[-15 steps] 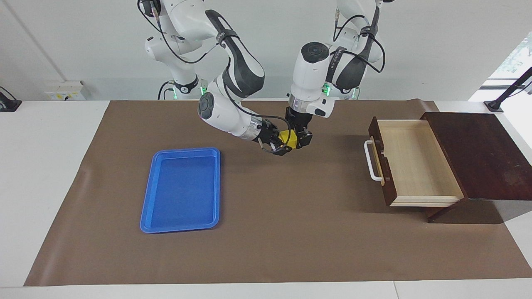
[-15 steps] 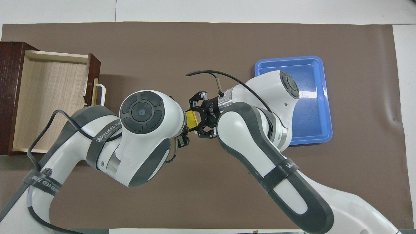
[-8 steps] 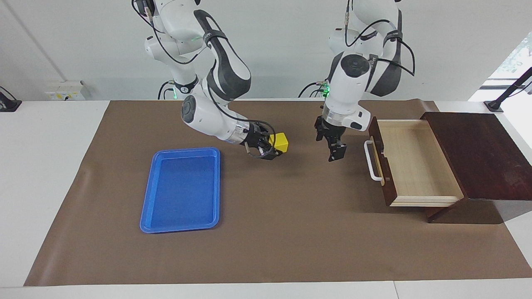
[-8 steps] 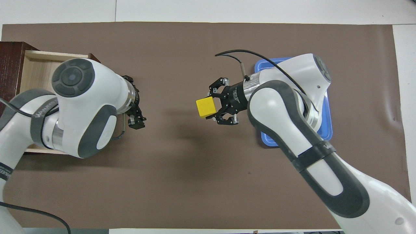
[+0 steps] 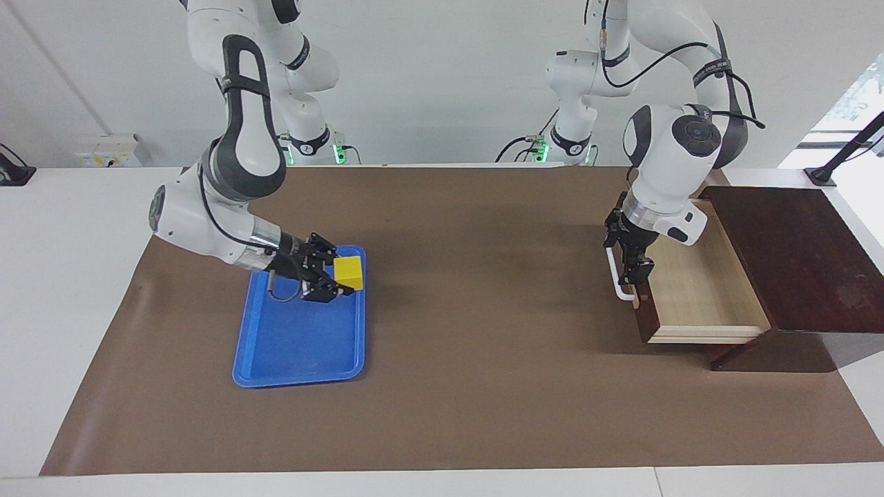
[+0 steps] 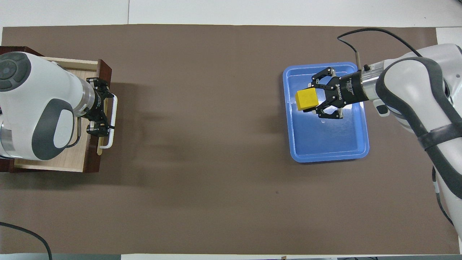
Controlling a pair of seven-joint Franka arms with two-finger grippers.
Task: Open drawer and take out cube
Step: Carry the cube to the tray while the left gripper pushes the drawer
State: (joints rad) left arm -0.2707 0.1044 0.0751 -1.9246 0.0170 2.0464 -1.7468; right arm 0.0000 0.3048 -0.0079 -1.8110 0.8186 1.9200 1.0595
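2 hands: right hand (image 5: 338, 277) grips cube (image 5: 349, 272); left hand (image 5: 632, 266) released.

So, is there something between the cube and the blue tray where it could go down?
Nothing visible. The right hand holds the cube over the blue tray, whose floor beneath is bare.

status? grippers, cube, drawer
Right gripper shut on cube, over blue tray. Left gripper open at handle of drawer, which is open. Nothing in the way.
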